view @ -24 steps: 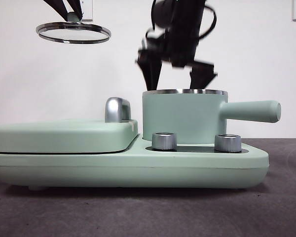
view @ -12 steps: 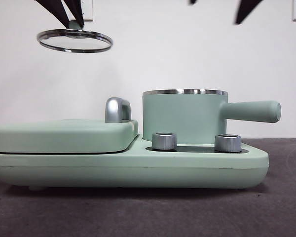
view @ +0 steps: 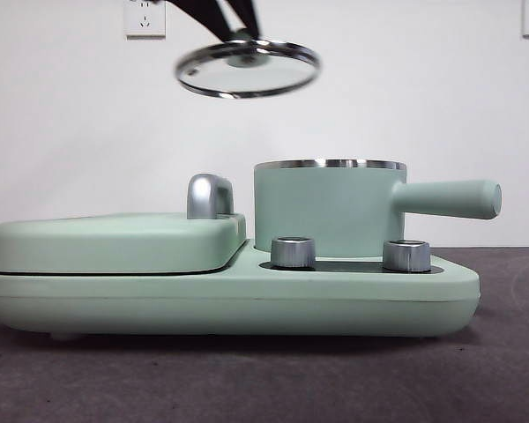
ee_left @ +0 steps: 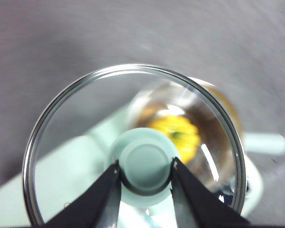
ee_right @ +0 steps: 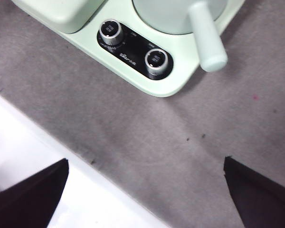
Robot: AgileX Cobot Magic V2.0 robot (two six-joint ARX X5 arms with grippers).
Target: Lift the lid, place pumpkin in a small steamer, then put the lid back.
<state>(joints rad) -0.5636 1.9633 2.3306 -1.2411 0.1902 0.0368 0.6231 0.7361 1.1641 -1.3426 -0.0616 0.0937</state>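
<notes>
Front view shows you the wide griddle unit (view: pixel 229 291) on the dark tabletop (view: pixel 264 379), its flat cover (view: pixel 115 242) on one side and the small steamer (view: pixel 328 210) standing open on the other, side handle (view: pixel 445 198) pointing away from the cover. The lid (view: pixel 247 69) hangs well above, tilted a little, over the gap between the cover's chrome handle (view: pixel 209 196) and the steamer's near rim. Your left gripper (ee_left: pixel 145 173) is clamped on the lid's knob (ee_left: pixel 145 161), one jaw on each side. Through the glass in the left wrist view you can make out the pumpkin (ee_left: pixel 178 135) sitting inside the steamer, so what remains, by my reading, is closing up. Carry the lid sideways until its rim is centred over the steel rim, level it, then lower straight down and release only once it seats. Your right gripper (ee_right: pixel 145 190) is spread wide and empty, high over the tabletop, clear of the work.
</notes>
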